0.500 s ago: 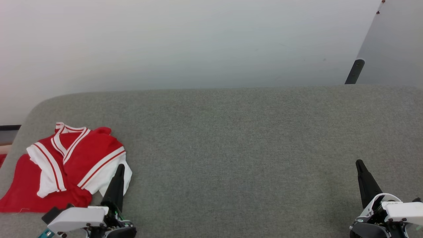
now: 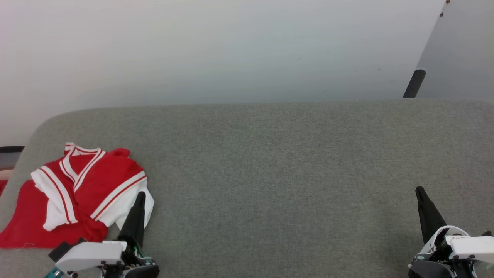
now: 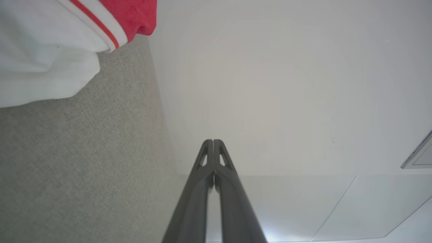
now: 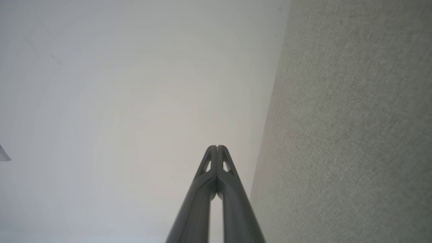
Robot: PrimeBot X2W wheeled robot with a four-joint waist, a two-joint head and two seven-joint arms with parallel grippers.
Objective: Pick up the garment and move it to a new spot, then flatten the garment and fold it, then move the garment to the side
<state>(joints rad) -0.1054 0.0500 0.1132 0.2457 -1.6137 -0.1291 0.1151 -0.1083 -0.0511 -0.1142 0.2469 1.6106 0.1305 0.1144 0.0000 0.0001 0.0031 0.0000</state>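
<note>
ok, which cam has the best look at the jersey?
Head view: nearly the whole garment lies crumpled at the left end of the grey cushion, with its V-neck trim and striped sleeves clear. Left wrist view catches a white sleeve edge with a red stripe at its top left. Right wrist view faces the grey cushion and the wall.

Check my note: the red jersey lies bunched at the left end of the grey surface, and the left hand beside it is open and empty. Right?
No: the left hand is shut, fingers pressed together, per the left wrist view. It is empty, and the jersey lies bunched at the left end of the grey surface.
</note>
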